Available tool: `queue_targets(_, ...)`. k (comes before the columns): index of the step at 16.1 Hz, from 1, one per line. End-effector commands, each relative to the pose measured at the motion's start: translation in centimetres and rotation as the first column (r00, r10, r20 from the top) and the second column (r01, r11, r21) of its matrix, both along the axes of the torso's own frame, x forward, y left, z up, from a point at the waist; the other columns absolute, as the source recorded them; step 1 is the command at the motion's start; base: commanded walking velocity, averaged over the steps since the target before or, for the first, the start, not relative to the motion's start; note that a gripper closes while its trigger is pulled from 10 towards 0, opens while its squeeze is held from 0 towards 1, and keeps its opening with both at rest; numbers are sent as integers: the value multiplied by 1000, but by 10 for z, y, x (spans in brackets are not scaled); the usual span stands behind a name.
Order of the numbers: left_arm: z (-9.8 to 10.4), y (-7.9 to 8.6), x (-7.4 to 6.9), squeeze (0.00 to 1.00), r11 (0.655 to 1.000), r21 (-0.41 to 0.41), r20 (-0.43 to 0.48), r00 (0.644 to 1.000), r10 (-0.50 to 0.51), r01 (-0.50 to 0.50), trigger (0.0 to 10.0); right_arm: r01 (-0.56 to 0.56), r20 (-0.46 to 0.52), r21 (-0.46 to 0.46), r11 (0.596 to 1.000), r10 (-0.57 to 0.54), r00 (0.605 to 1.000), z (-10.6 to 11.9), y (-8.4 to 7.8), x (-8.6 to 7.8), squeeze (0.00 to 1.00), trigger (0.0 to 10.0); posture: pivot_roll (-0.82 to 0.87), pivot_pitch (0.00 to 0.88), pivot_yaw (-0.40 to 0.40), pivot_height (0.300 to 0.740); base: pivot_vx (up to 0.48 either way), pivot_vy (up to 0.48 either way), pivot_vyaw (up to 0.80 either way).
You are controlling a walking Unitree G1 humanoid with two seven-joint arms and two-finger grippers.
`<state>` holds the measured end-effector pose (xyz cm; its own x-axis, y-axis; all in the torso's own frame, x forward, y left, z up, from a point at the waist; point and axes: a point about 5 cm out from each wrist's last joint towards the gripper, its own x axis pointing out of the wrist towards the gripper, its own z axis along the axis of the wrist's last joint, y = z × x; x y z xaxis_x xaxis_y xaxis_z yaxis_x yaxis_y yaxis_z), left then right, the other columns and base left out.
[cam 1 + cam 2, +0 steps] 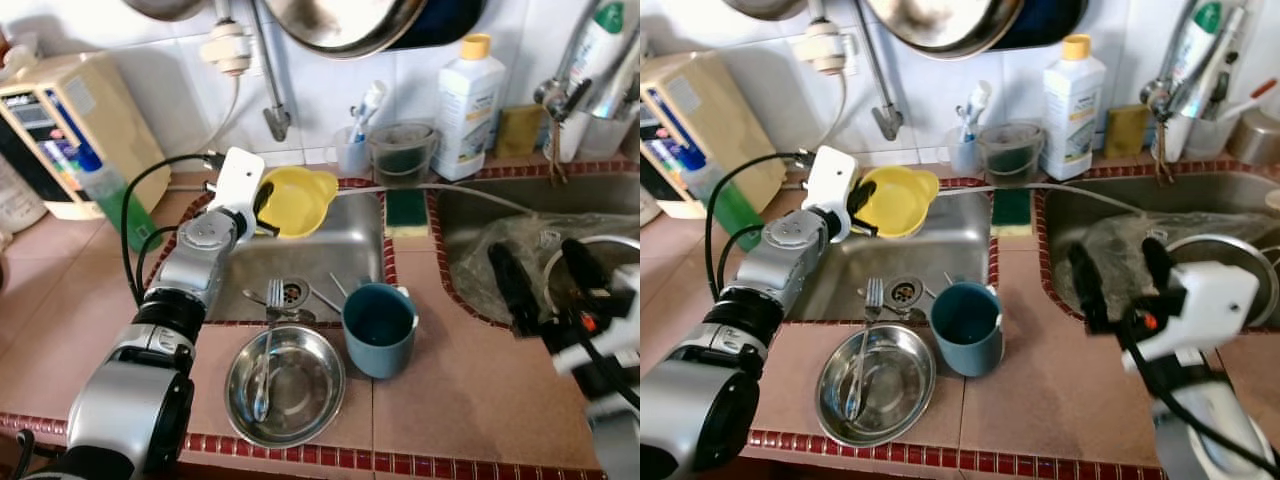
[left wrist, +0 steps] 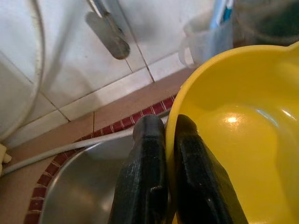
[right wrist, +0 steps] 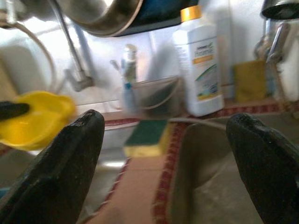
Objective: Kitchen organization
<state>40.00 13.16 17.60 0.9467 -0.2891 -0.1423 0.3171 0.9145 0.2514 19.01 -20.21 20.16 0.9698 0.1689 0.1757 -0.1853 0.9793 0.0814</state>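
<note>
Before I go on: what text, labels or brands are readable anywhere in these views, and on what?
"home": on the label of the white bottle with the yellow cap, seen in the right wrist view; the smaller print around it is too blurred to read.
Beige appliance at the left wall: its panel carries coloured labels, too small to read.
Green bottle beside it: label unreadable.
White and green bottle at far right: no legible text.

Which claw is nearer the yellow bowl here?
Left. The left claw is shut on the yellow bowl, pinching its rim over the small sink's back corner. The right claw hangs open above the counter edge by the other sink, well apart from it.
</note>
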Motion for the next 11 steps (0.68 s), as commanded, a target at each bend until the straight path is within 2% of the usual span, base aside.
queue_targets(1, 4, 5, 3, 0, 999, 26, 16, 1000, 22, -22, 10000, -72, 11, 33, 997, 72, 997, 6, 11, -7, 0, 10000, -346, 69, 231, 732, 0, 0, 0)
queue_targets(5, -3, 3, 3, 0, 999, 43, -23, 999, 33, -32, 10000, -173, -28, 70, 982, 175, 984, 4, 23, -21, 0, 10000, -360, 80, 243, 732, 0, 0, 0)
queue_targets(7, -9, 4, 3, 0, 997, 66, -47, 998, 52, -48, 10000, -233, -82, 83, 969, 240, 967, -2, 30, -30, 0, 10000, -364, 84, 246, 732, 0, 0, 0)
queue_targets(11, -9, 5, 4, 0, 997, 61, -49, 998, 51, -48, 10000, -291, -129, 85, 953, 300, 945, -9, 37, -37, 0, 10000, -361, 90, 246, 732, 0, 0, 0)
